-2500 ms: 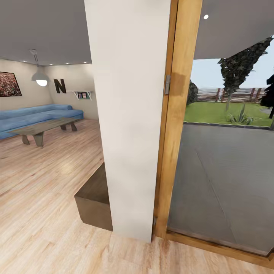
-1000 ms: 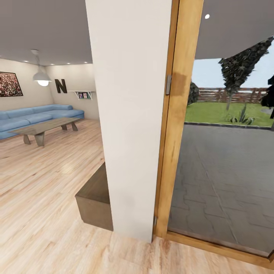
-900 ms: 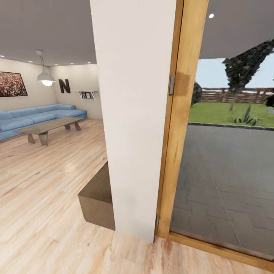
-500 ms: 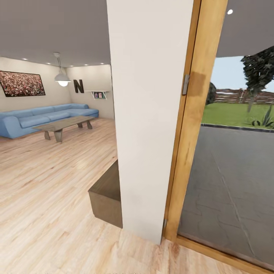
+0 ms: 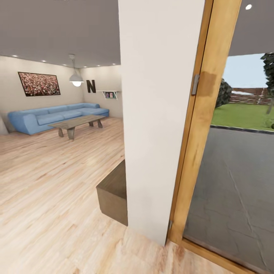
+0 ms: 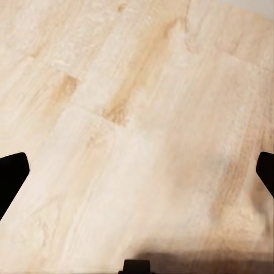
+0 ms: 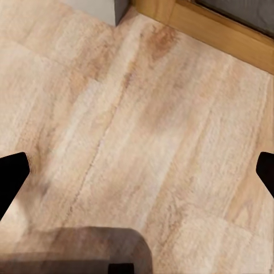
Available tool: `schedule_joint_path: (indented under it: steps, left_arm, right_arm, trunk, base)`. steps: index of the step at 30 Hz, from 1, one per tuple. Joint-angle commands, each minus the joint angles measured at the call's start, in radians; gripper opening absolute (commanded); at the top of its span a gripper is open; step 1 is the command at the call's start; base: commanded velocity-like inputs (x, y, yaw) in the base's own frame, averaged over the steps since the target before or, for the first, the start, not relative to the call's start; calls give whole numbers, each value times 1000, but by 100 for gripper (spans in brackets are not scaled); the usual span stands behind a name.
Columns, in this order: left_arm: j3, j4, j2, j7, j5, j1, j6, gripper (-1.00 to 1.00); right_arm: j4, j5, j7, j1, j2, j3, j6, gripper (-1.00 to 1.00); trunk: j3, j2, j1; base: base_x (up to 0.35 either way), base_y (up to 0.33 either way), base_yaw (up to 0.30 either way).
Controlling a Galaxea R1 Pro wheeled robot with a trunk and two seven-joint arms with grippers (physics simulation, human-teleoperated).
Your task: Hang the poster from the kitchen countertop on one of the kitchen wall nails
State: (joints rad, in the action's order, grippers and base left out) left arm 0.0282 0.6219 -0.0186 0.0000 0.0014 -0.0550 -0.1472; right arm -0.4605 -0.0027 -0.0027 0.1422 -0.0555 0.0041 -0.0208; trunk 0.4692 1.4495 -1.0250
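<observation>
Robot is standing in transit, head camera facing a white wall pillar (image 5: 161,114) dead centre, with a wooden door frame (image 5: 198,125) at 3 o'clock opening onto a grey patio (image 5: 236,171) and lawn. A low dark wooden bench (image 5: 113,192) is sitting against the pillar at 7 o'clock. At 10 o'clock a living room is showing: blue sofa (image 5: 53,116), wooden coffee table (image 5: 78,123), pendant lamp (image 5: 76,78), wide reddish framed picture (image 5: 39,84). That picture is not the poster; poster, kitchen countertop and wall nails are not in sight here, so the kitchen likely lies elsewhere. Left pincer (image 6: 137,177) and right pincer (image 7: 137,174) are both hanging spread wide, empty, pointing down at the light wood floor (image 6: 142,114), probably parked low for driving. Task looks barely begun
</observation>
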Motion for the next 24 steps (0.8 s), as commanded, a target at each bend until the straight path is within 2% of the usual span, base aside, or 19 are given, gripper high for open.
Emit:
schedule_joint_path:
  steps: [1,9,17,24]
  left_arm:
    - [1,1,0,0,0,0,-1,100]
    - [1,1,0,1,0,0,-1,100]
    - [1,1,0,2,0,0,-1,100]
    - [1,1,0,3,0,0,0,100]
  right_arm:
    - [0,0,0,0,0,0,-2,100]
    - [0,0,0,0,0,1,-2,100]
    - [1,63,-2,0,4,-1,-2,100]
    - [2,72,-2,0,5,-1,-2,100]
  trunk:
    - [1,0,0]
    - [1,0,0]
    - [1,0,0]
    - [1,0,0]
  base:
    - [0,-1,290]
    - [0,0,292]
    - [0,0,293]
    - [0,0,293]
